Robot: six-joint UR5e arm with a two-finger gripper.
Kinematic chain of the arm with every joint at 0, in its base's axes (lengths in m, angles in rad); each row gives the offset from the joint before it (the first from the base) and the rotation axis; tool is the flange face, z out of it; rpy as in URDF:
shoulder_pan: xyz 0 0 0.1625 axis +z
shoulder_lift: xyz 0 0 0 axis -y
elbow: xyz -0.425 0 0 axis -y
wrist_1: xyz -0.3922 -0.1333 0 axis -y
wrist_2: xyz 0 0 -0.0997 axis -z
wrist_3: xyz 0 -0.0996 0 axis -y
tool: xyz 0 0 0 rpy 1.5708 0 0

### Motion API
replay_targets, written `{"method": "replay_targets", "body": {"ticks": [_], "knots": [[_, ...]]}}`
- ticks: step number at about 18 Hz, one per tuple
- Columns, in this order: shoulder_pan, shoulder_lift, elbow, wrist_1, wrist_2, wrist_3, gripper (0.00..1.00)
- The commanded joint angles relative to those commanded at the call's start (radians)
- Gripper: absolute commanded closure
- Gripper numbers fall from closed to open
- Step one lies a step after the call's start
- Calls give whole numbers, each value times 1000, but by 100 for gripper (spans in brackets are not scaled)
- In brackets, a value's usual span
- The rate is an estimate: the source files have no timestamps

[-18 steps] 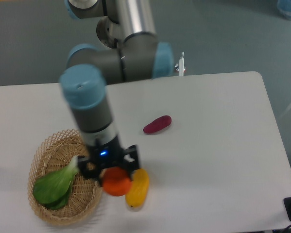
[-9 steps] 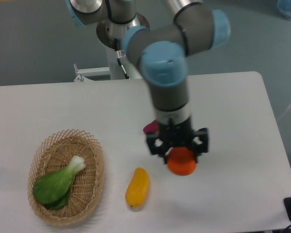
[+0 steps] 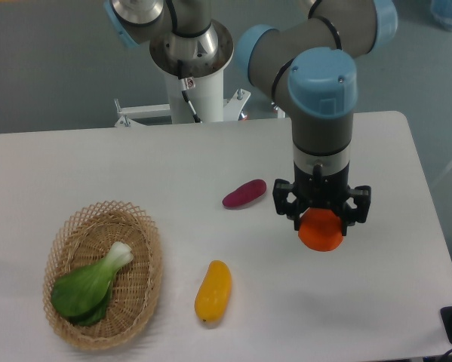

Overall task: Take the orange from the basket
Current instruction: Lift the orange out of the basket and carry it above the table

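Gripper (image 3: 321, 220) clamped on the orange (image 3: 321, 231), smooth round fruit, over the white table (image 3: 392, 151) right of centre, well apart from the oval wicker basket (image 3: 139, 226). Basket holds a leafy green (image 3: 90, 285); elongated yellow fruit (image 3: 213, 291) and dark red oblong vegetable (image 3: 244, 193) lie on the tabletop

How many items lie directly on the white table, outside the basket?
2: the dark red oblong vegetable at the table centre, and the elongated yellow-orange fruit right of the woven wicker basket.

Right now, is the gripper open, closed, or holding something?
Gripper: closed on the orange.
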Motion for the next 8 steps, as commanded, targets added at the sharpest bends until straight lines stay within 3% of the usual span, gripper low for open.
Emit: {"method": "replay_targets", "body": {"ticks": [8], "knots": [[2,17,-3,0,-26,-2,22]]}}
